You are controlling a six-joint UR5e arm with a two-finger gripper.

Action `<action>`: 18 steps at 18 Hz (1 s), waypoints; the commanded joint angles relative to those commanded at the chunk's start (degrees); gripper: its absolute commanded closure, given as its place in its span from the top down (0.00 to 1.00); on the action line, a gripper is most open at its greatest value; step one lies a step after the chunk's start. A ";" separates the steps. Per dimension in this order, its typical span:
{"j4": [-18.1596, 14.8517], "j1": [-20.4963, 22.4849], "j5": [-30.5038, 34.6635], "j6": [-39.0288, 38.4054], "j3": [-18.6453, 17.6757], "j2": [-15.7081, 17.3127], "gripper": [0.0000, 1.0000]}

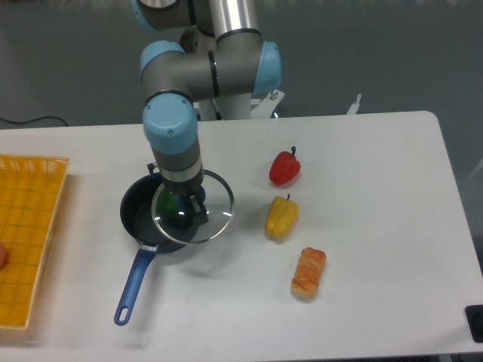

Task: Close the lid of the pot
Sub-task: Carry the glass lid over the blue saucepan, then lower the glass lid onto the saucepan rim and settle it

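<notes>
gripper (193, 207) pointing down, clamped on the knob of the lid (213, 205); knob itself mostly hidden by the fingers. lid is off the table, roughly level, overlapping the right half of the pot (139, 215) but shifted right, its right rim hanging past the pot wall, so not seated. pot sits left-centre on the table (377, 226), blue handle (134, 283) pointing toward the front-left, loop end nearest the camera. green pepper (175, 202) inside the pot, seen partly through the glass. red pepper (284, 167) right of the lid, well apart; yellow pepper (281, 217) just below it; a browned bread-like piece (309, 273) further front, near the yellow one but not touching. yellow basket (26, 234) at the left table edge, something pinkish just showing at its far left, too cut off to tell what. arm comes in from the back, wrist right above the pot
</notes>
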 joint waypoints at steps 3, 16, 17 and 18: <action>0.80 -0.27 0.00 -0.36 -0.27 0.18 0.61; 0.19 -3.61 0.53 -3.35 -0.88 0.09 0.60; 0.10 -3.61 0.44 -3.44 -0.88 0.18 0.60; 0.01 -3.70 0.44 -3.52 -0.97 0.18 0.60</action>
